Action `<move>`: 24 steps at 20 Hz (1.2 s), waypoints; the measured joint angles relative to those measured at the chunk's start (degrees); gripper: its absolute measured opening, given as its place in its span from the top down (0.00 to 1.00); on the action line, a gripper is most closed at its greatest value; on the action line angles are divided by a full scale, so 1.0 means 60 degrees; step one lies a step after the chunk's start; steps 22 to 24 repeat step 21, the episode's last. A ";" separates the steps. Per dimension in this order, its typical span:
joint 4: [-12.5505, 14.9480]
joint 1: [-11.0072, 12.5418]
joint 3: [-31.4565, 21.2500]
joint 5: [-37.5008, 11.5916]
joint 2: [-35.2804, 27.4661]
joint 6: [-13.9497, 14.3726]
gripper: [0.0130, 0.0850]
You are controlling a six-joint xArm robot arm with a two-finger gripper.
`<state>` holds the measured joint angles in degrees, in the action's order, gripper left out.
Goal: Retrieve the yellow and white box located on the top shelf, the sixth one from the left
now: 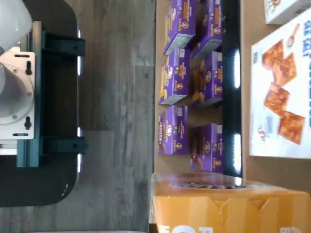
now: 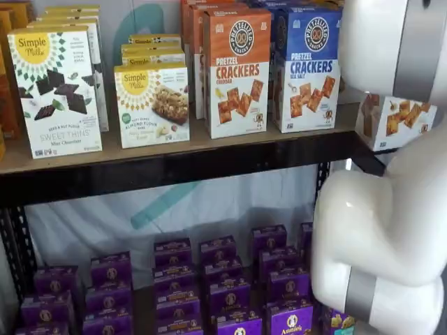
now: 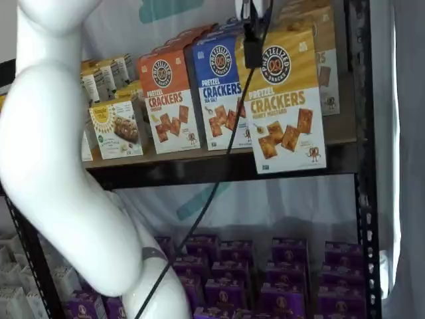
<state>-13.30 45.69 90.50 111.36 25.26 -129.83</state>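
The yellow and white box (image 3: 285, 100) hangs in front of the top shelf (image 3: 199, 166), its lower edge covering the black front rail. Its white lower half with pictured crackers shows tilted past the arm in a shelf view (image 2: 394, 122) and the blue carton's fills one side of the wrist view (image 1: 279, 97). My gripper (image 3: 252, 41) shows as a black finger with a cable at the box's upper edge, closed on the box. The orange carton (image 3: 169, 100) and the blue carton (image 3: 219, 93) stand on the shelf beside it.
White Simple Mills boxes (image 2: 59, 91) stand at the shelf's left. Small purple boxes (image 2: 223, 279) fill the level below and show in the wrist view (image 1: 194, 92). The yellow and white box's top (image 1: 228, 208) lies close under the wrist camera. My white arm (image 3: 60, 166) crosses both shelf views.
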 joint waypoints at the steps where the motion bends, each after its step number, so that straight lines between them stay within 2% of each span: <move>1: 0.0055 -0.0045 -0.0102 0.0028 0.0093 0.0021 0.39; 16: 0.0633 -0.0942 -0.1556 0.0120 0.1323 0.0650 0.39; 24: 0.0730 -0.1143 -0.1864 0.0113 0.1553 0.0806 0.39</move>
